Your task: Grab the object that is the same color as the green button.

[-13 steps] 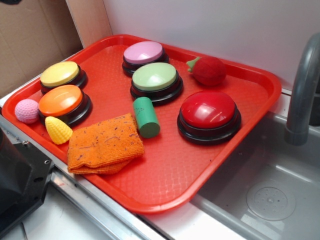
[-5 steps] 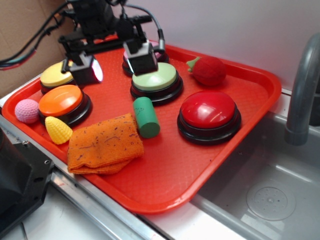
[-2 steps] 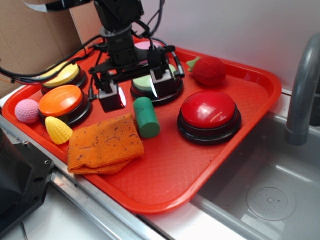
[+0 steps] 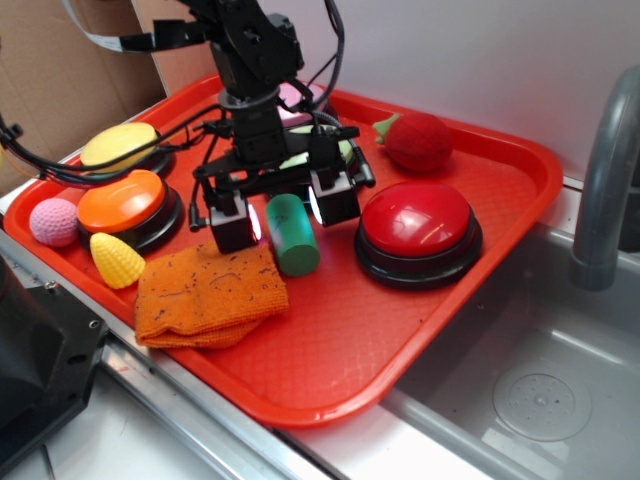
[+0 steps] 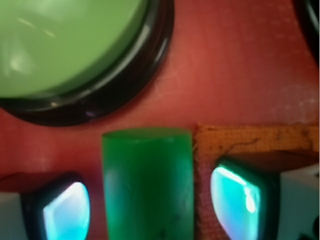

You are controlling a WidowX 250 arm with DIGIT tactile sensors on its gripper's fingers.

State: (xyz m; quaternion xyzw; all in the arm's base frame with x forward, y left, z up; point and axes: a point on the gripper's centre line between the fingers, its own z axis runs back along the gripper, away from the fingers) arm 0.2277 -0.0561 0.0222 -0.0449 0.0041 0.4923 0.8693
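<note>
Green cylinder block (image 4: pixel 291 234): lies on its side on the red tray, just in front of the green button and just beside the orange cloth's edge. Its flat darker-green end faces the camera; the body is lighter, smooth and matte, a plain solid shape that should not roll once pinched across its curved sides.

Gripper (image 4: pixel 284 210): jaws spread, one finger on either side of the block, none visibly touching it. The wrist view shows the block (image 5: pixel 148 184) running lengthwise between the two glowing pads (image 5: pixel 66 212), with a gap on each side. This straddle looks set for closing across the narrow width, the surest way to take a cylinder.

Green button (image 5: pixel 65 46): pale dome, glossy, on a black base; it shares the block's colour family, which makes the block the match. In the exterior view the arm hides most of it.

Orange cloth (image 4: pixel 210 287): coarse woven, folded, flecked with dark bits; one pad hangs over its corner and might snag it.

Red button (image 4: pixel 417 231): shiny dome, near the far finger.

Red tray (image 4: pixel 520 170): plastic with a fine pebbled surface and a raised rim, holding everything together beside the sink (image 4: pixel 545 385).
</note>
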